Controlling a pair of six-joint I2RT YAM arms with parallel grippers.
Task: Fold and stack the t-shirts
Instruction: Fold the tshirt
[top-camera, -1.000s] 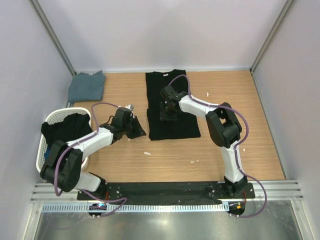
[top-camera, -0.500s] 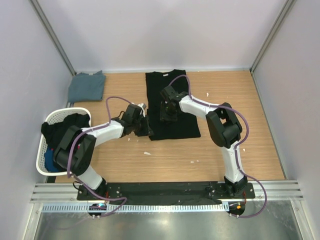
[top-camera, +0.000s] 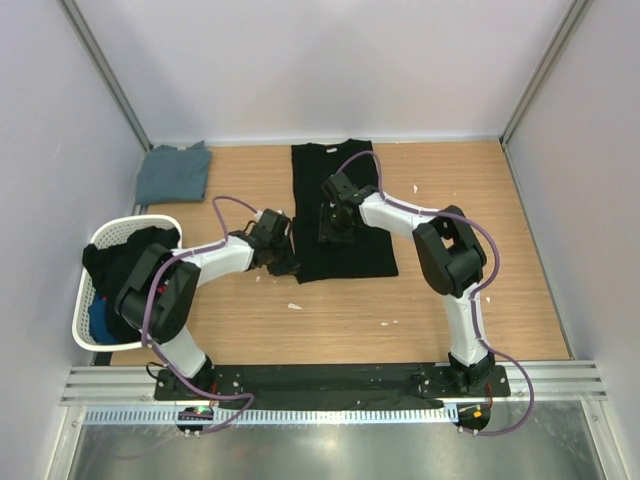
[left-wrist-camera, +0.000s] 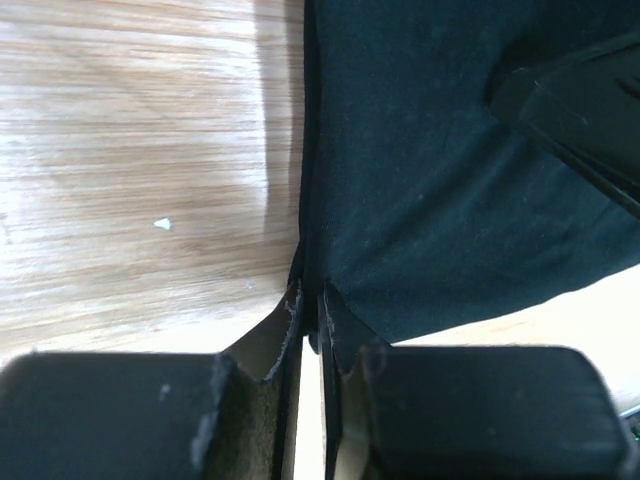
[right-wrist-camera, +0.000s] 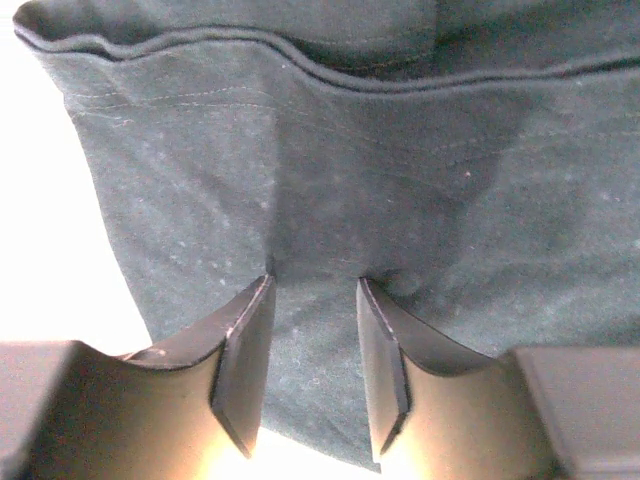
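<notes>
The large black t-shirt lies flat as a long strip in the middle of the table. My left gripper is at its near left corner. In the left wrist view the left gripper is shut on the hem edge of the black t-shirt. My right gripper rests on the shirt's middle. In the right wrist view the right gripper is open with its tips pressed on the cloth. The slate grey-blue t-shirt lies folded at the far left corner.
A white laundry basket with dark clothes in it stands at the left edge, beside my left arm. Small white specks lie on the wood. Grey walls close in the table on three sides.
My left gripper has moved down at the black shirt's near left corner and shut on its edge. The right gripper has stayed put on the shirt.
</notes>
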